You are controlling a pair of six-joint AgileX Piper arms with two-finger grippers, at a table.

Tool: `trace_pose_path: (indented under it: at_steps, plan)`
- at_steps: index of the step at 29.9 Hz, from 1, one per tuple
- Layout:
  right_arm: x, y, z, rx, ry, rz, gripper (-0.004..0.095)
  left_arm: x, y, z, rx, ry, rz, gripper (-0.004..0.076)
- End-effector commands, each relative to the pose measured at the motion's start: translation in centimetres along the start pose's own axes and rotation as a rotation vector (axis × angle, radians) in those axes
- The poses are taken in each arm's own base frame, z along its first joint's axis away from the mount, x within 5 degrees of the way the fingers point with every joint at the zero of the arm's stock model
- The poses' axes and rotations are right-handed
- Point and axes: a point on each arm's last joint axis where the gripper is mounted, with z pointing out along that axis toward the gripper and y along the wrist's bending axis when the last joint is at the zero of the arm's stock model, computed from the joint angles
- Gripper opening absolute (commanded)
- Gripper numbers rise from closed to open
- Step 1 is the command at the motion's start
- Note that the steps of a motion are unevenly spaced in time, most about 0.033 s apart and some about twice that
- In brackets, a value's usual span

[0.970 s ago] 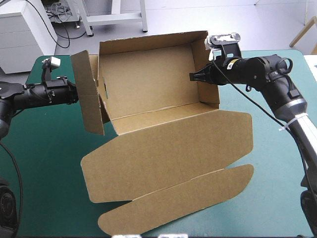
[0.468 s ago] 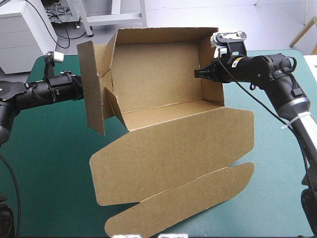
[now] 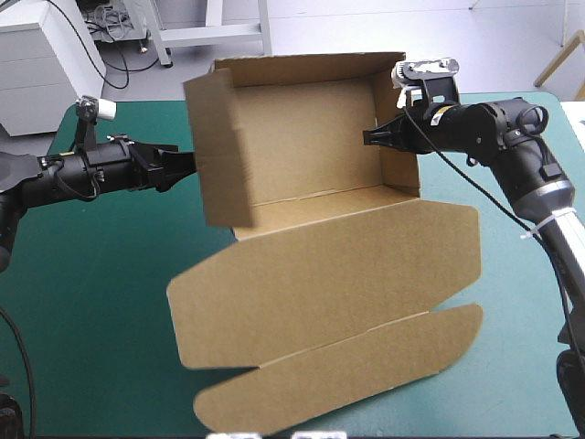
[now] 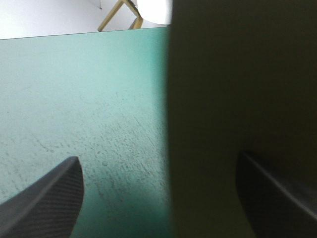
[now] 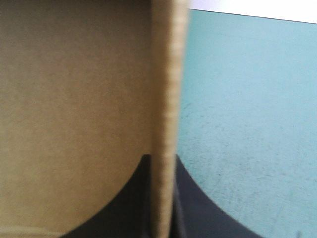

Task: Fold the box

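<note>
Walls are up on the far half of the brown box (image 3: 311, 155), which sits mid-table on the teal-green cover (image 3: 91, 302). The back wall, the left wall (image 3: 219, 155) and the right wall (image 3: 402, 174) all stand, making an open tray. Its lid (image 3: 329, 274) lies flat toward the near edge, and the long rounded tuck flap (image 3: 347, 370) lies flat beyond it, nearest of all.

The left gripper (image 3: 187, 165) reaches in from the left, level with the table, its tips at the outer face of the left wall. From its own wrist view the black fingers (image 4: 54, 198) stand wide apart, gripping nothing. The dark board (image 4: 237, 74) rises just ahead, with its upright edge about midway between them and bare cover on the other side.

The right gripper (image 3: 370, 139) comes in from the right and is clamped on the right wall, high up near its top edge. In its wrist view the board's edge (image 5: 163, 99) runs straight down between the fingers (image 5: 198, 208), which are all but together on it. The tray's inside is on one side and the cover on the other.
</note>
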Motion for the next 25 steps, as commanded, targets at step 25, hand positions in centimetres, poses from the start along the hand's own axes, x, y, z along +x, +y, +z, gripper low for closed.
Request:
trace_pose_path:
  at_steps: [25]
  plan:
    - [-1.5,0.1,-2.1,0.009,-0.118,0.043,-0.0013,-0.6,-5.5,0.4,0.271,-0.015,-0.040,0.0598]
